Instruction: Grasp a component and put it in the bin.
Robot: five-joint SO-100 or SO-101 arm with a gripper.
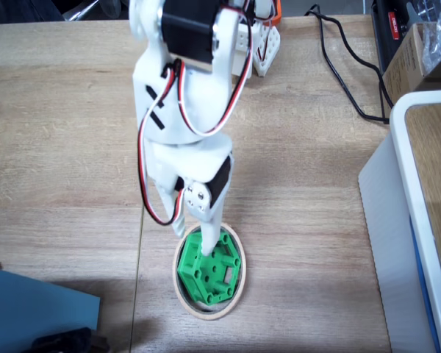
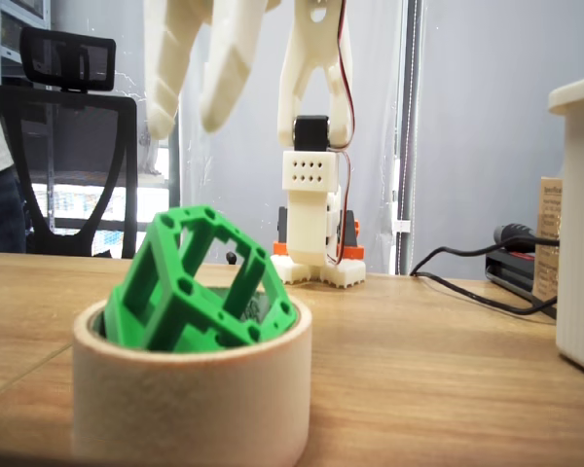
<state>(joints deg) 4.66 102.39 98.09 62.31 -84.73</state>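
Green component [image 1: 213, 271] lying inside the beige bin [image 1: 187, 298], seen from above in one fixed view and from table level in another. The component [image 2: 200, 282] is a bright green hexagonal plastic block with small round holes along its faces, a square cut-out in the top face and open, frame-like sides. It sits tilted within the ring, one edge raised above the rim and its lower part hidden behind the bin [image 2: 190, 389] wall. The bin is a low beige ring resembling a tape roll, resting on the wooden table [image 1: 73, 132]. The white gripper [image 2: 190, 122] hangs above the component with its two fingers spread apart and nothing between them; it is clear of the block. From above, a fingertip [image 1: 209, 235] overlaps the component's upper-left edge.
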